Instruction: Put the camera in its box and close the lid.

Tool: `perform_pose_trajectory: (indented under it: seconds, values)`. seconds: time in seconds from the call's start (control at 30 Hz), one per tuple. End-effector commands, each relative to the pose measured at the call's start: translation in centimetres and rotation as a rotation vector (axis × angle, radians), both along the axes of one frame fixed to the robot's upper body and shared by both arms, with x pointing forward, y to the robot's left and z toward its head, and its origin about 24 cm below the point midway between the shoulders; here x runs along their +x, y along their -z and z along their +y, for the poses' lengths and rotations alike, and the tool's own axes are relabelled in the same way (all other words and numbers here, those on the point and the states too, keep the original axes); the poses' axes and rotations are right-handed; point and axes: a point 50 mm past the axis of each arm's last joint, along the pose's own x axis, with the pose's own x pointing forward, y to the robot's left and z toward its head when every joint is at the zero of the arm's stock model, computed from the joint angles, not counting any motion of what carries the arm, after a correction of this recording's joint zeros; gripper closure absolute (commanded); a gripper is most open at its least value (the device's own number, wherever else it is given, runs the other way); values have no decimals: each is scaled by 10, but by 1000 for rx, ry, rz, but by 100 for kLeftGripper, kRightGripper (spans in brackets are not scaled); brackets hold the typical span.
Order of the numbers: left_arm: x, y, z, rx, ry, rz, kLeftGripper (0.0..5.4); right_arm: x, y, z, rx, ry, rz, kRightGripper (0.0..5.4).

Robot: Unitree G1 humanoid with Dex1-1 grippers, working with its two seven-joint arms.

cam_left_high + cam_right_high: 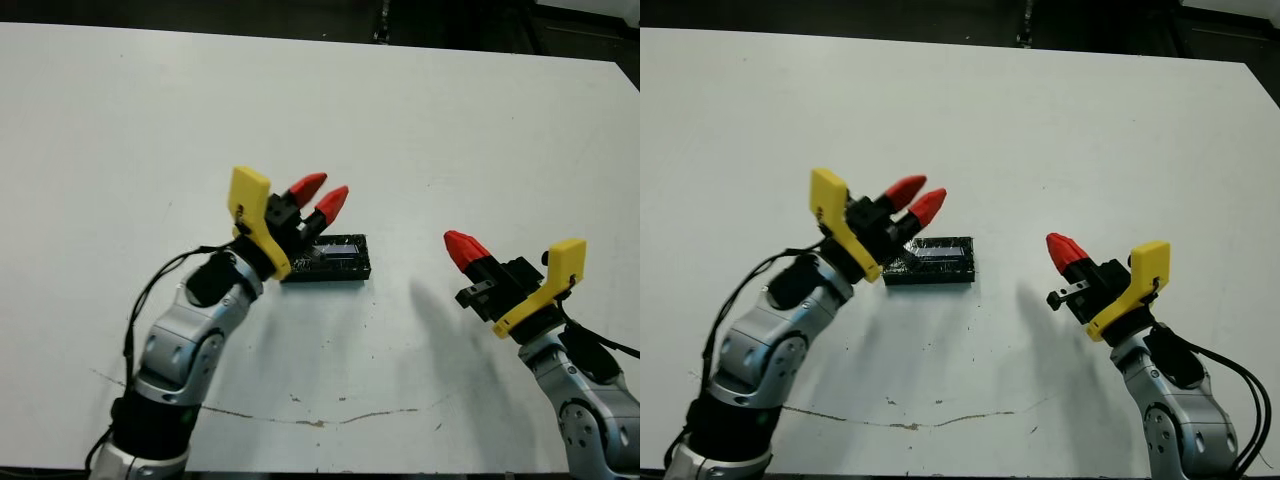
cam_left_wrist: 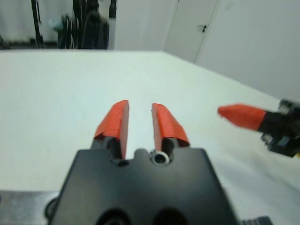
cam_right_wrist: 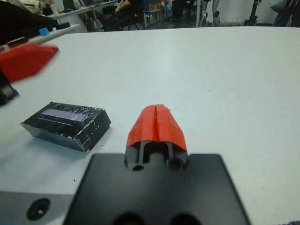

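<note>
A black box (image 1: 330, 272) sits on the white table between my arms, with the lid (image 1: 335, 252) lying flat on top of it, glossy and crinkly with a pale stripe (image 3: 65, 116). The camera is hidden from every view. My left gripper (image 1: 318, 195) hovers over the box's left end, its red fingers a little apart, open and holding nothing (image 2: 139, 117). Off to the right of the box, my right gripper (image 1: 460, 245) hangs above the table with its fingers pressed together, shut and empty (image 3: 156, 112).
The white table (image 1: 400, 120) reaches a dark far edge at the back. A thin scratch line (image 1: 330, 420) runs along the near part. Chairs and seated people (image 3: 122, 9) show beyond the table in the right wrist view.
</note>
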Motion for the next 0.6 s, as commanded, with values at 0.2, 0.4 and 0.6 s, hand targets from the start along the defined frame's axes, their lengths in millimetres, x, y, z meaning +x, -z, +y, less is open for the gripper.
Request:
perform_pose_trajectory:
  seconds: [0.2,0.4,0.6]
  values:
    - [-7,39,-6,71,-51,190,538,-2,5,-5,-6,17,26,540]
    - [-15,63,-2,141,-57,295,538,-1,4,-4,-3,14,31,540]
    - [-23,78,-2,187,-66,376,538,-1,3,-4,-14,13,23,540]
